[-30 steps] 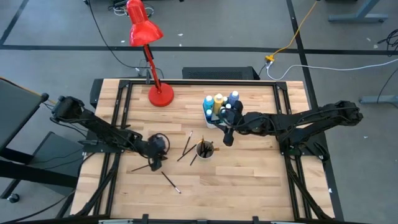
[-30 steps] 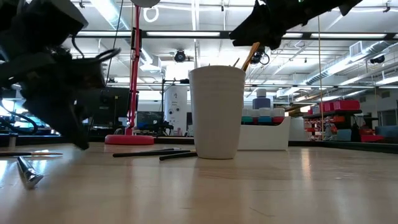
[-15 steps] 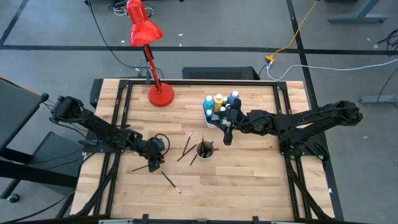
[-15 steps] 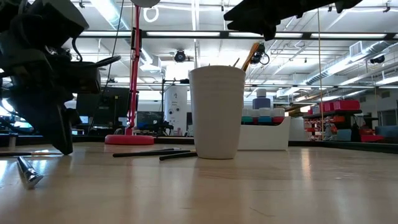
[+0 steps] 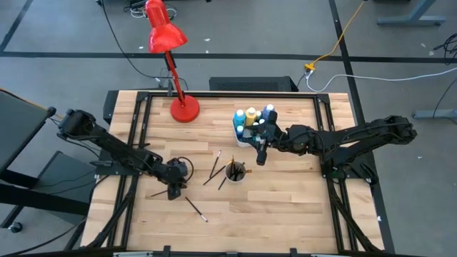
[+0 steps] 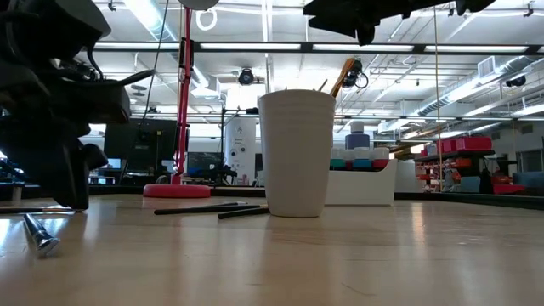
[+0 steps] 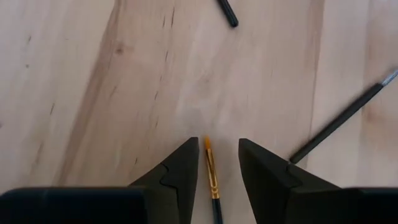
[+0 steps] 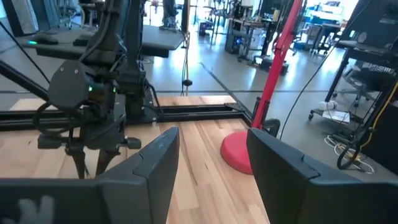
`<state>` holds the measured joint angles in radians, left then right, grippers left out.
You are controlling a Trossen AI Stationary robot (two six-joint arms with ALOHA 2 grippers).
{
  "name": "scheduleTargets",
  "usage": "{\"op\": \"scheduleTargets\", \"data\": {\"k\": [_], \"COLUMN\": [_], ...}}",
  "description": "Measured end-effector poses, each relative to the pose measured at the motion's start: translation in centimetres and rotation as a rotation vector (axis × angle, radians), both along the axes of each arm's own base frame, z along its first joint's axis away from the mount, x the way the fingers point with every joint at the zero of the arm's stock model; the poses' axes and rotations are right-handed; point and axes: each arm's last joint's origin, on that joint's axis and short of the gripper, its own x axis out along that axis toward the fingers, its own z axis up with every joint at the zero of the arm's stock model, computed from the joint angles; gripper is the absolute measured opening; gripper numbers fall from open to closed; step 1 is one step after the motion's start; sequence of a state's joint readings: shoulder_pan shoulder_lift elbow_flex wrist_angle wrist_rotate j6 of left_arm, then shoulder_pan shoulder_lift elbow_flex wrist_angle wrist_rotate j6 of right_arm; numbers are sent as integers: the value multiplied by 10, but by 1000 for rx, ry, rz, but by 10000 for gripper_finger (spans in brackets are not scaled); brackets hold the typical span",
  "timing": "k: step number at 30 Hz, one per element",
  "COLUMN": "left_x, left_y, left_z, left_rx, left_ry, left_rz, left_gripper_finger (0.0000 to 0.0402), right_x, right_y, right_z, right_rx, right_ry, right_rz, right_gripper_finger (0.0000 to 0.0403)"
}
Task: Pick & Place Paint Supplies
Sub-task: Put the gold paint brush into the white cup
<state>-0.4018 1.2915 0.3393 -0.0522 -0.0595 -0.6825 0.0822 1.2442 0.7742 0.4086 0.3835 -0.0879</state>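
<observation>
The left wrist view shows what the high view cannot: the left pincer [image 7: 216, 171] stands open, its fingers straddling the gold-ferruled tip of a brush [image 7: 211, 177] lying on the table [image 7: 93, 93], without closing on it. The high view places this pincer [image 5: 173, 190] low over the table's left half, with loose brushes [image 5: 213, 169] and a white cup [image 5: 235, 172] of brushes nearby. The right pincer [image 5: 260, 152] hangs open and empty above a white tray of paint bottles [image 5: 251, 118]. A red desk lamp [image 5: 184, 108] stands behind. In the low view, the cup [image 6: 296, 153] hides much of the tray; bottle colours there are hard to make out.
</observation>
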Motion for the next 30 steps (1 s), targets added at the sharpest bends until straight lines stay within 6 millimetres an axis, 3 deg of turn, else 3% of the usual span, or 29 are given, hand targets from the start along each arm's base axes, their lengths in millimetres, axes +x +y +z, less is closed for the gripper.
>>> {"op": "scheduleTargets", "data": {"k": [12,21,30], "left_x": [-4,-3,3], "left_y": [-2,-1,-1], "left_z": [-2,-1,2], "left_rx": [146,203,264], "left_ry": [-18,-65,-152], "left_rz": [-25,-11,16], "left_gripper_finger": [9,5,5], "right_x": [0,-2,-2], "right_y": [0,0,-2], "right_z": [-4,-15,-14], "right_rx": [74,209,204], "right_ry": [22,89,80], "right_rz": [3,-19,-28], "right_gripper_finger": [194,194,194]}}
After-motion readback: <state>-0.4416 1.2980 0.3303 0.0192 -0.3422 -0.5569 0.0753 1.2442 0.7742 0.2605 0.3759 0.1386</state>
